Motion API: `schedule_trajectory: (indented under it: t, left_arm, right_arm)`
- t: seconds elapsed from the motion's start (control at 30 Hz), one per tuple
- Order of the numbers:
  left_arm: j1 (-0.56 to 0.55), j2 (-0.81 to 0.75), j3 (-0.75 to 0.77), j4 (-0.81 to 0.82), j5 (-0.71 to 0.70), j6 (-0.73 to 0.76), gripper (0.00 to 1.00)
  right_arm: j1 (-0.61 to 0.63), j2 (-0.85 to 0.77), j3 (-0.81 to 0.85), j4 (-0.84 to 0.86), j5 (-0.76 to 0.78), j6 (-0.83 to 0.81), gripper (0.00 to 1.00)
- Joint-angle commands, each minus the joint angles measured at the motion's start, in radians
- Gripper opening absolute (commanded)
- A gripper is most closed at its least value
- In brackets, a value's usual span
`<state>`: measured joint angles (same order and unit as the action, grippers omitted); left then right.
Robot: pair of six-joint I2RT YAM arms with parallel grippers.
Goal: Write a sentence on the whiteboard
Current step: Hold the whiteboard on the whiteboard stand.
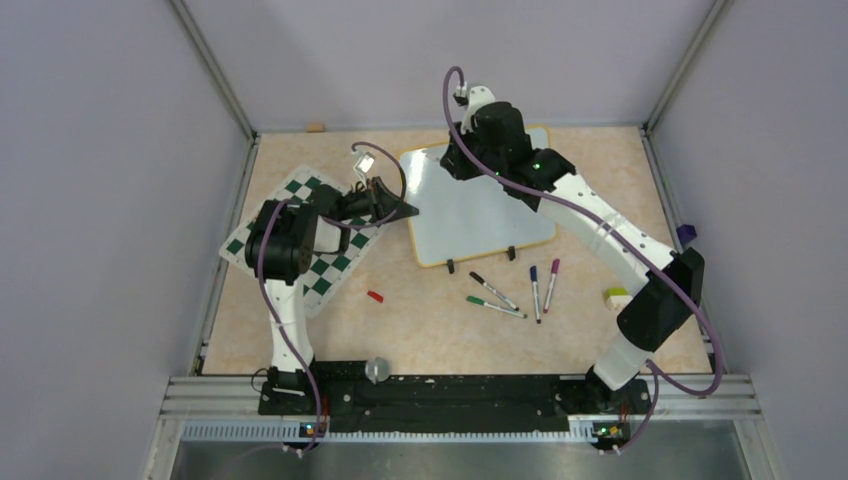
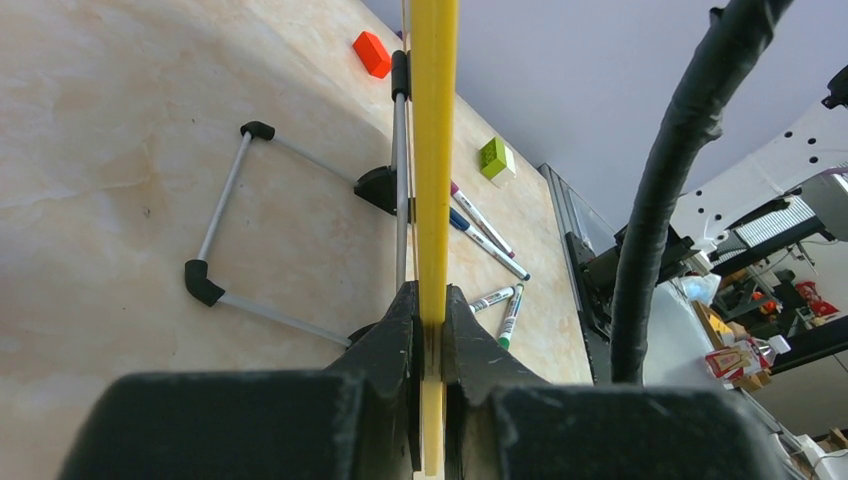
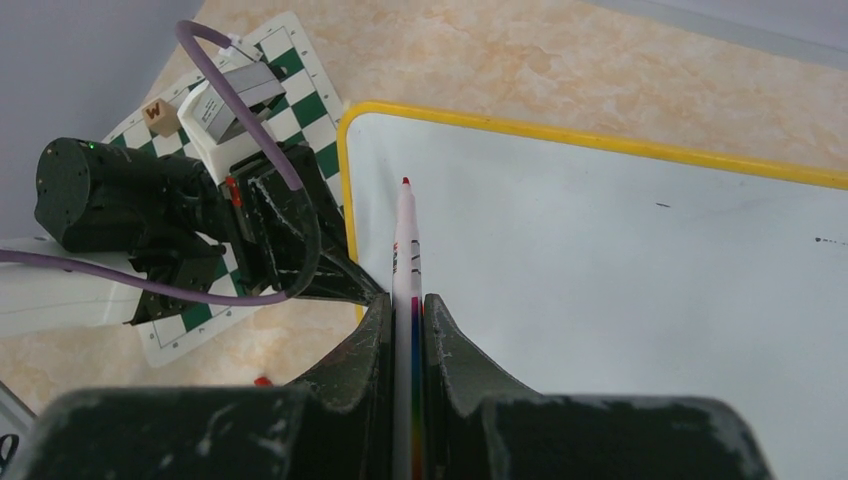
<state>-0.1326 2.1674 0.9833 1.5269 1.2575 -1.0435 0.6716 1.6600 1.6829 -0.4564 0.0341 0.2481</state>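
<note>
A green-and-white checkered chess mat [image 1: 330, 272] lies on the left part of the tan bench [image 1: 430, 335]; a wooden block [image 3: 153, 112] lettered W sits at one corner of it; near the whiteboard [image 1: 470, 215], on its clipped side, lie a black-capped marker [image 1: 493, 290], a green marker [image 1: 495, 307], a blue marker [image 1: 535, 293] and a purple marker [image 1: 551, 285]; a small red piece [image 1: 375, 296] lies between mat and markers; a yellow-green block [image 1: 617, 298] sits to their right.

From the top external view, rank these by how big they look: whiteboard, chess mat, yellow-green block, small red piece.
1. whiteboard
2. chess mat, partly covered, so the margin is unsure
3. yellow-green block
4. small red piece
</note>
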Motion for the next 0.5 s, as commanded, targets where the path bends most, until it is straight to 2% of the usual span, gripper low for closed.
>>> schedule_trajectory:
  t: [0.0,0.47]
  left_arm:
    - [-0.007,-0.007,0.016,0.093,0.092,-0.02,0.0]
    - [-0.012,-0.027,-0.002,0.093,0.096,-0.007,0.0]
  right_arm:
    - [0.009,-0.02,0.053,0.041,0.03,0.026,0.0]
    - [0.018,0.072,0.146,0.017,-0.029,0.037,0.0]
